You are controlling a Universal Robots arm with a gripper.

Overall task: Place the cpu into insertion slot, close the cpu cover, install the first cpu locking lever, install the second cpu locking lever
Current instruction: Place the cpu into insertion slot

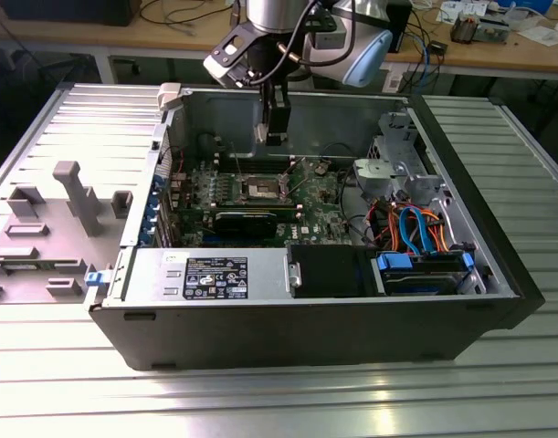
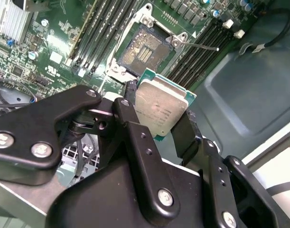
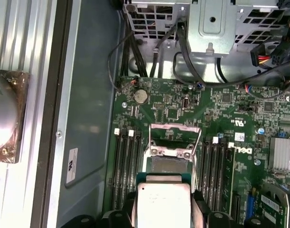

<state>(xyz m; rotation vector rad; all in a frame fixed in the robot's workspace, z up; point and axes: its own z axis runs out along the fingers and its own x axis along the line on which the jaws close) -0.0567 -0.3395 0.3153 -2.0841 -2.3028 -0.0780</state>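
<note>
a: where's the cpu [image 2: 161,107] now?
b: your gripper [image 2: 158,116] is clamped on two of its edges and holds it above the open insertion slot [image 2: 145,51]. it looks light, stiff and fragile, so you'd best grip only the edges, never the face.

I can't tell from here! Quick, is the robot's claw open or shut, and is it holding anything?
Gripper: shut on the cpu, holding it above the insertion slot.
</note>
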